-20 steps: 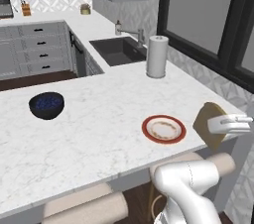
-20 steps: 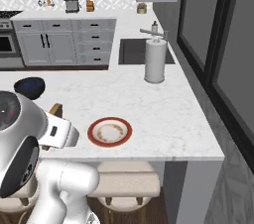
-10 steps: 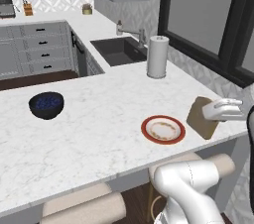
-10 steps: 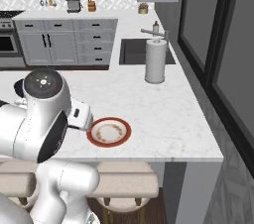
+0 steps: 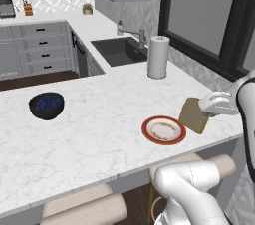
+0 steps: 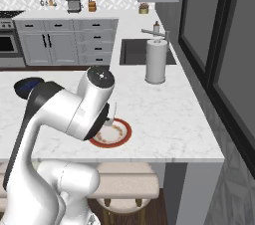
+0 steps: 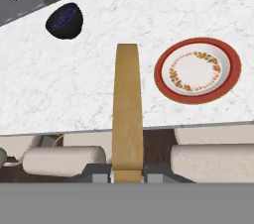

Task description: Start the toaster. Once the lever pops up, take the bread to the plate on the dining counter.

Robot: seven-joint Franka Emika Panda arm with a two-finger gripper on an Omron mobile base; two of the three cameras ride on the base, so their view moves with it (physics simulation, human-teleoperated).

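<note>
My gripper is shut on the bread, a tan square slice held on edge just right of the plate and above the near rim of the dining counter. In the hand view the bread shows edge-on between the fingertips of the gripper, and the red-rimmed plate lies empty to its right. In the right base view the arm covers part of the plate. The toaster and its lever are out of view.
A dark blue bowl sits at the counter's left, also seen as the bowl and the bowl. A paper towel roll stands by the sink. Beige stools are tucked under the near edge.
The arm has carried the bread a little to the left, closer to the plate. In the right base view the arm has swung up in front of the plate.
</note>
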